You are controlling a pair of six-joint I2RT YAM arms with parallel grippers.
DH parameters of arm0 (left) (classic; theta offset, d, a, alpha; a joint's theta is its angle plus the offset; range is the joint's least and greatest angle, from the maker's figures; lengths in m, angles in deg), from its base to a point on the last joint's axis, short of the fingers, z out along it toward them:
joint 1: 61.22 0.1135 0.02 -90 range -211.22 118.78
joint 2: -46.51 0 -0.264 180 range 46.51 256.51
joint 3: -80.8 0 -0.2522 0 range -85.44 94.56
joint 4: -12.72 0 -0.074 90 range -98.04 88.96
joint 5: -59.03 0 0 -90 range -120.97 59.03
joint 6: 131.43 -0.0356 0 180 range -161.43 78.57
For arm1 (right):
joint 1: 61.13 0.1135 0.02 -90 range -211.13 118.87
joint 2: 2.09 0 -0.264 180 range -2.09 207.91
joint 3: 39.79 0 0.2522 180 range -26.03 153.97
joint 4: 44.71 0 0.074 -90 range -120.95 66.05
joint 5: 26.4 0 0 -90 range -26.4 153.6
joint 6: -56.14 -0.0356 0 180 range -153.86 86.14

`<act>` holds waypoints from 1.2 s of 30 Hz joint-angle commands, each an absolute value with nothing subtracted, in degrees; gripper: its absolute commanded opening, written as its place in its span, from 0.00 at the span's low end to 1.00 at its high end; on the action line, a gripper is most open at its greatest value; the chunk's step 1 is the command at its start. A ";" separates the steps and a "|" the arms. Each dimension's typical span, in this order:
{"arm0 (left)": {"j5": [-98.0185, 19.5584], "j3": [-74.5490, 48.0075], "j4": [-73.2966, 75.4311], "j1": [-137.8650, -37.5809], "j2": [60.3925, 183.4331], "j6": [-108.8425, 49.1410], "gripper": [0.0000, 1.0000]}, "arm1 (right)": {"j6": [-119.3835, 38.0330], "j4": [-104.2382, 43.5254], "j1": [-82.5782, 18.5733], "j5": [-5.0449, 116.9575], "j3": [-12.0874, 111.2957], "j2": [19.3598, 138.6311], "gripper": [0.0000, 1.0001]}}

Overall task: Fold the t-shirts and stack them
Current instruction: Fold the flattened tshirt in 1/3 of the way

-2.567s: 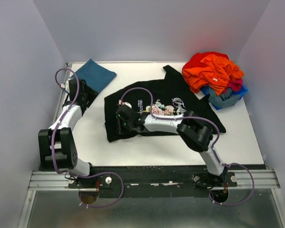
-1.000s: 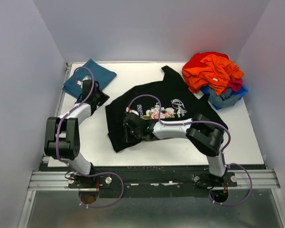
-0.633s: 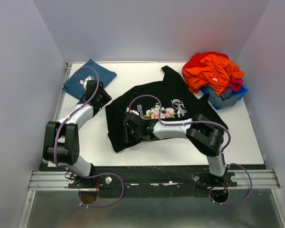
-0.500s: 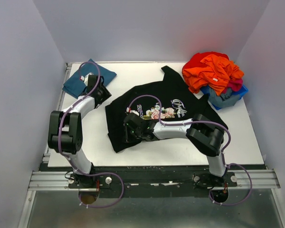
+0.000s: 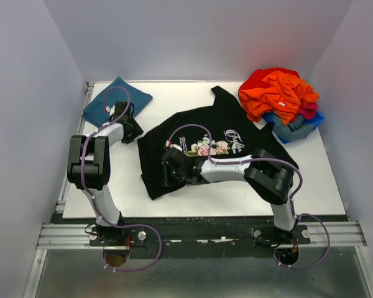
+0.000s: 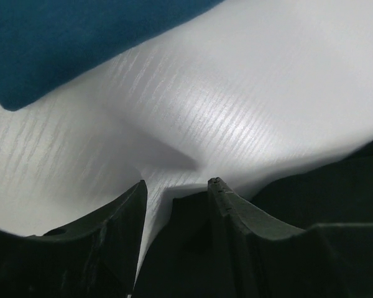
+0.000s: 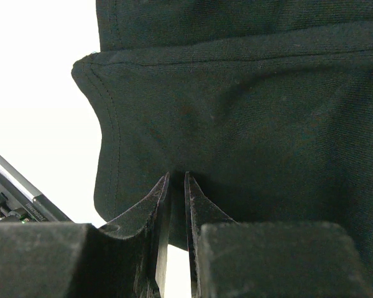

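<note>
The black t-shirt (image 5: pixel 217 124), floral print up, lies spread and skewed across the middle of the white table (image 5: pixel 193 202). The folded teal-blue shirt (image 5: pixel 115 99) lies at the far left corner. My left gripper (image 5: pixel 133 130) is low at the black shirt's upper left edge. In the left wrist view its jaws (image 6: pixel 176 186) stand open with black cloth (image 6: pixel 336 186) lying between and beside them; the teal shirt (image 6: pixel 81 43) is beyond. My right gripper (image 5: pixel 168 171) is on the shirt's lower left part, its jaws (image 7: pixel 176 177) pinched on black fabric (image 7: pixel 248 93).
A heap of orange and red clothes (image 5: pixel 278 92) fills a blue bin (image 5: pixel 312 123) at the far right corner. Grey walls close in the table on three sides. The metal rail (image 5: pixel 199 234) with both arm bases runs along the near edge.
My left gripper has come down from beside the teal shirt, slightly rightward, to the black shirt's left edge. Earlier my right gripper dragged the shirt's lower left part; over the last second it stays put.
</note>
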State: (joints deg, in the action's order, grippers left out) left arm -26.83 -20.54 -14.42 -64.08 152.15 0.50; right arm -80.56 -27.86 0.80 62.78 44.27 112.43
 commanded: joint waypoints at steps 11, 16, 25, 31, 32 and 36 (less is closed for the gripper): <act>-37.03 -26.90 -11.41 -64.39 150.83 1.11 0.23 | -80.88 -23.83 1.71 62.54 44.11 113.23 0.22; -39.24 -25.33 -10.44 -64.47 151.36 -2.75 0.00 | -81.14 -23.66 1.71 62.28 44.19 113.23 0.22; -29.06 -33.22 -6.49 -69.13 135.65 -3.20 0.00 | -81.14 -23.48 1.54 61.93 44.72 113.40 0.22; -24.55 -39.11 -3.86 -72.56 126.24 -1.97 0.00 | -81.23 -23.48 1.54 61.75 44.99 113.23 0.22; -24.47 -39.82 -3.41 -73.26 124.92 -1.88 0.00 | -81.49 -23.48 1.45 61.84 44.90 113.05 0.22; -24.73 -41.67 -3.15 -76.60 122.10 -1.00 0.00 | -82.46 -24.09 1.45 62.71 43.58 111.83 0.22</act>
State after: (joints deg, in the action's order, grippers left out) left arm -27.09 -39.66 -4.98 -73.61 124.83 -2.12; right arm -81.26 -27.20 0.80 62.67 44.56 112.43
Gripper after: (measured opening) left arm 0.025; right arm 0.220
